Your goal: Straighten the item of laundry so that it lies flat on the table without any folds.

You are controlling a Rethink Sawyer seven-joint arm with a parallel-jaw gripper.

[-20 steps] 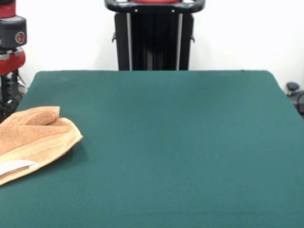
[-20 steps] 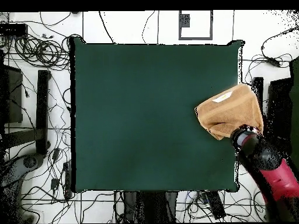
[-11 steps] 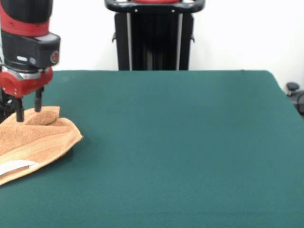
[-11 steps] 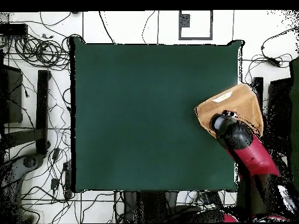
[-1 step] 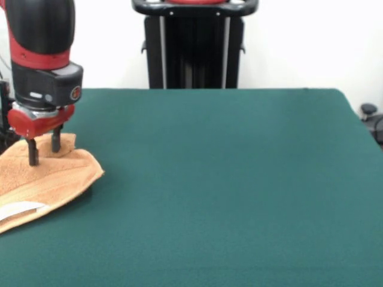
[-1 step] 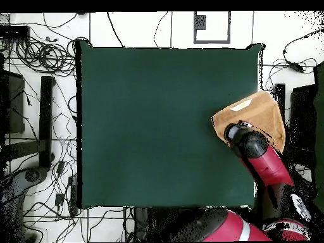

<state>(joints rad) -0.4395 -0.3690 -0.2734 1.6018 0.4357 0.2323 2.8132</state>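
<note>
At the table's [image 5: 239, 179] left edge in my front view, I see the towel [image 5: 51, 176] lying bunched and folded, its white label [image 5: 18, 209] facing up, part hanging past the edge. My gripper [image 5: 44, 152] stands over its raised fold, fingers parted, tips down on the cloth, holding nothing. From overhead, the arm [image 6: 266, 166] covers the towel's near part.

wall [image 5: 311, 42]: plain white | floor [image 6: 158, 28]: white | cables [image 6: 38, 54]: black tangles beside table

Tan-orange towel [image 5: 51, 173] (white label [image 5: 18, 210]) on dark green table [image 5: 227, 179].
</note>
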